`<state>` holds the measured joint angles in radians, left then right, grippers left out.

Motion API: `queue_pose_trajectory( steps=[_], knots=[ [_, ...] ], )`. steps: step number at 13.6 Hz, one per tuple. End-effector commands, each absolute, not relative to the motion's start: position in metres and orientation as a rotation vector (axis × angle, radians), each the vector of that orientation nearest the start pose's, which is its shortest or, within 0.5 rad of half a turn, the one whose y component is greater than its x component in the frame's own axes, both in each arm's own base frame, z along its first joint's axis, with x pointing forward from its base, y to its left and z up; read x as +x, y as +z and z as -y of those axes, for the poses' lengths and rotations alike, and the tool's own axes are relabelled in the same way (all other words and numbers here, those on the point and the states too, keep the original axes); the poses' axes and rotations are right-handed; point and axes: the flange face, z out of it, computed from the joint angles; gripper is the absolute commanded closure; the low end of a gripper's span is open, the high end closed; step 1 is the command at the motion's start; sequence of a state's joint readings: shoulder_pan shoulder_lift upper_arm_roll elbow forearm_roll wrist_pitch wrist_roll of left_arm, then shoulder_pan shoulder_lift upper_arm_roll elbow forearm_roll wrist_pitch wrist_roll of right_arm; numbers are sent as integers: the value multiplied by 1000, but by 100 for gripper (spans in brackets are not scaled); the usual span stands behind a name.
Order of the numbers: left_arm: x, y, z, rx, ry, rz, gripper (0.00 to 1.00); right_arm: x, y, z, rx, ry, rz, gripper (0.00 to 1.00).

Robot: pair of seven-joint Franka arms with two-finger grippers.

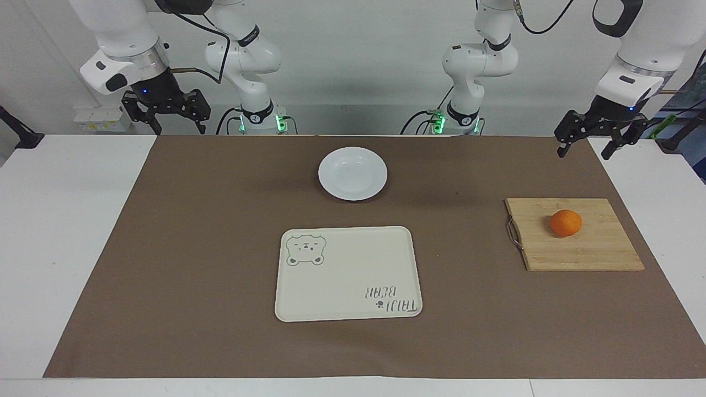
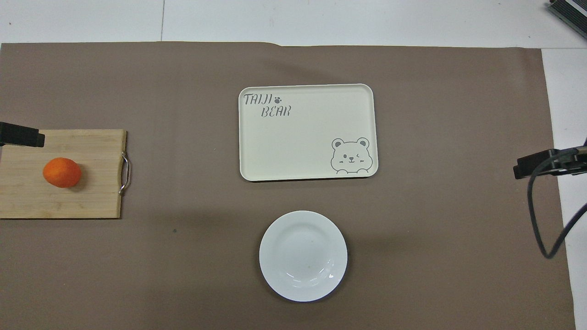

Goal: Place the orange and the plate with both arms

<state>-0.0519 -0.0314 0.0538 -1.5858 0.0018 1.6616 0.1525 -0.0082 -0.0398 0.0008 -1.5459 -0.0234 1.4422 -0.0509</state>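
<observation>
Left gripper (image 1: pixel 600 148): jaws open, empty, raised over the mat's (image 1: pixel 193 248) corner, at 1 o'clock of the orange (image 1: pixel 566 223) in the facing view. Right gripper (image 1: pixel 164 118): jaws open, empty, waiting, at 10 o'clock of the plate (image 1: pixel 353 173). Orange: on cutting board (image 1: pixel 595 251). Plate: on mat, at 12 o'clock of bear tray (image 1: pixel 347 275).

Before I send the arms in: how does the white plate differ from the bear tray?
The plate is round, glossy and plain white; the tray is rectangular, cream, and printed with a bear and lettering. The plate is smaller than the tray. The plate lies nearer to the robots, the tray farther out. Both sit flat and empty on the brown mat, mid-table.
</observation>
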Motion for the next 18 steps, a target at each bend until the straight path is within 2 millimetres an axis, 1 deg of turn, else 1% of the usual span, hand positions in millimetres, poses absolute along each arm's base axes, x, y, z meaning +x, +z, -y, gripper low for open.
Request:
queue_pose_trajectory(
  steps=[1, 6, 18],
  knots=[
    [552, 649, -1, -3122, -136, -218, 0, 527, 646, 9, -3145, 111, 33, 0],
    [552, 649, -5, -3124, -139, -206, 0, 527, 646, 9, -3145, 111, 33, 0],
    [553, 649, -5, -3124, -156, -206, 0, 527, 646, 9, -3145, 111, 33, 0]
  ],
)
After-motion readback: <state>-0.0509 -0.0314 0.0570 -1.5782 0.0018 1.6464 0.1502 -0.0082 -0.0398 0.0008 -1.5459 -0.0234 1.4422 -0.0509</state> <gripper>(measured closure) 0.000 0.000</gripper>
